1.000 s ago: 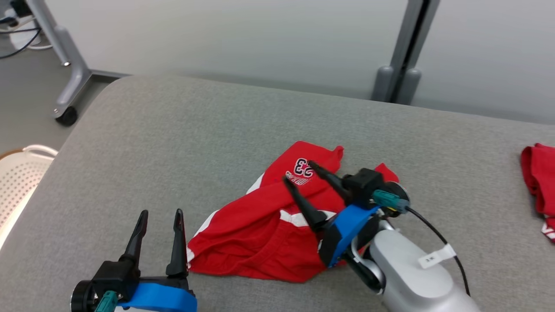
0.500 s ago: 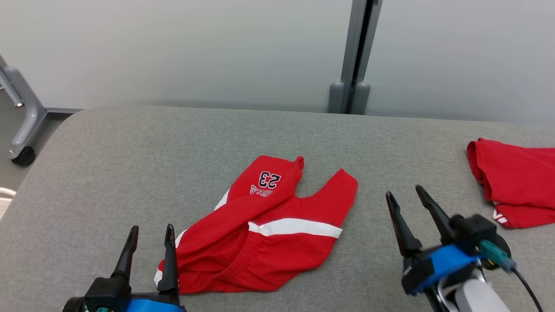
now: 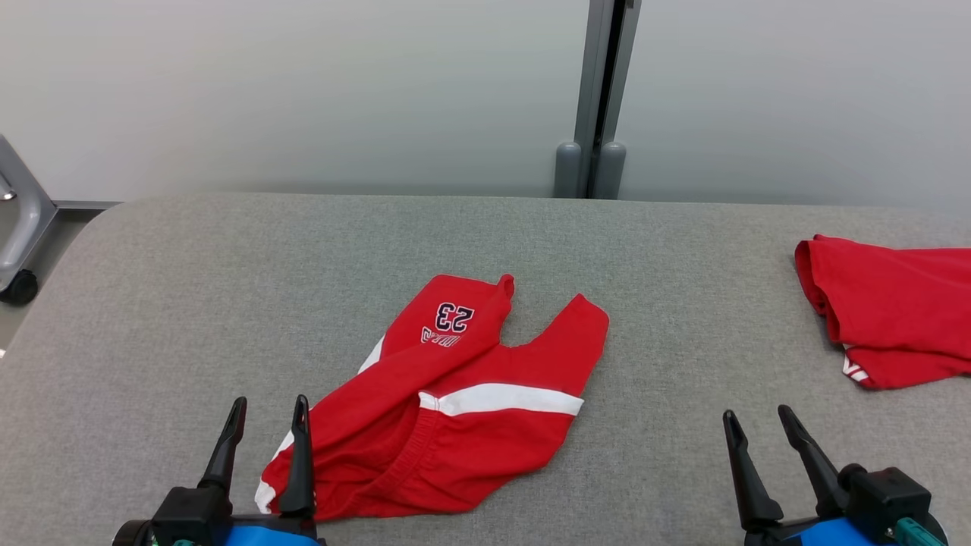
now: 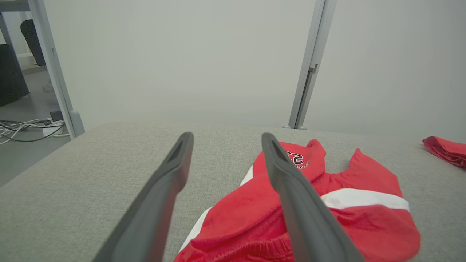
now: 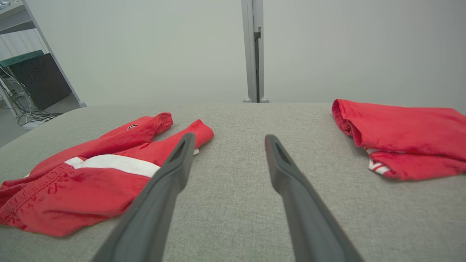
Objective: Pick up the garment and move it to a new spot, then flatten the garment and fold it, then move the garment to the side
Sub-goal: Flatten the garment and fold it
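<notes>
Red shorts [image 3: 470,379] crumpled on pad [image 3: 227,288]; left gripper [image 3: 271,400], right gripper [image 3: 756,412] spread, empty. Flattening likely next: pinch waistband [image 3: 402,451] corners, pull flat.

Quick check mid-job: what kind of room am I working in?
Probably a lab or office test bay, not a home: grey padded table against frosted partition panels, a caster-footed equipment frame, loose floor cables.

Left gripper [image 3: 271,400] and right gripper [image 3: 756,413]: long tapered dark jaws, black housings [image 3: 190,509], blue collars [image 3: 265,535]; a teal connector [image 3: 914,531] on the right.
</notes>
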Available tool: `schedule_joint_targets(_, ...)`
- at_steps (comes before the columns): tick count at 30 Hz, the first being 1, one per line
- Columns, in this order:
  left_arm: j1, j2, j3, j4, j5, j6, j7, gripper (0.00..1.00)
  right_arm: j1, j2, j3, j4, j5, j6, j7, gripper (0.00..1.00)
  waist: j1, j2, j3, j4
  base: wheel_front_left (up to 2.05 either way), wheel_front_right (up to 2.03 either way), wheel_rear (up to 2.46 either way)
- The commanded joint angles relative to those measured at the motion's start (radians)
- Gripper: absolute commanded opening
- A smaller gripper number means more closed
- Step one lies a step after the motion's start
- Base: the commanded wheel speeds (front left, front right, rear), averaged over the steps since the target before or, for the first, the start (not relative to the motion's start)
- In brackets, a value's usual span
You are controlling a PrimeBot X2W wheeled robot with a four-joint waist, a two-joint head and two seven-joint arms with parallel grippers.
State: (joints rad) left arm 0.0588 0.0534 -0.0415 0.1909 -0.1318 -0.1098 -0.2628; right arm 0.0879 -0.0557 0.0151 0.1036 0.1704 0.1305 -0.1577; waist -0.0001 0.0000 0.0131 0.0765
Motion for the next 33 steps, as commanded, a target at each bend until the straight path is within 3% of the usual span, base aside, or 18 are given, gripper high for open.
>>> schedule_joint_targets(1, 0.004, 0.001, 0.002, -0.002, 0.004, -0.004, -0.002, 1.00, 0.013, 0.003, -0.004, -0.010, -0.002, 0.001, 0.004, 1.00, 0.0001, 0.0000, 0.000, -0.002, 0.00, 0.00, 0.00)
schedule_joint_targets(18, -0.131, 0.016, -0.092, 0.090, -0.004, -0.019, -0.002, 1.00, -0.013, 0.005, 0.009, -0.028, 0.023, 0.000, 0.016, 1.00, 0.0001, 0.0000, 0.034, -0.066, 0.00, 0.00, 0.00)
schedule_joint_targets(25, -0.210, 0.044, -0.177, 0.200, -0.048, -0.023, 0.062, 1.00, -0.020, 0.005, 0.017, -0.010, 0.029, 0.001, 0.004, 1.00, 0.0001, 0.0000, 0.051, -0.112, 0.00, 0.00, 0.00)
schedule_joint_targets(33, -0.188, 0.074, -0.243, 0.284, -0.124, -0.023, 0.122, 1.00, -0.030, 0.005, 0.011, 0.004, 0.033, 0.000, -0.009, 1.00, 0.0001, 0.0000, 0.070, -0.141, 0.00, 0.00, 0.00)
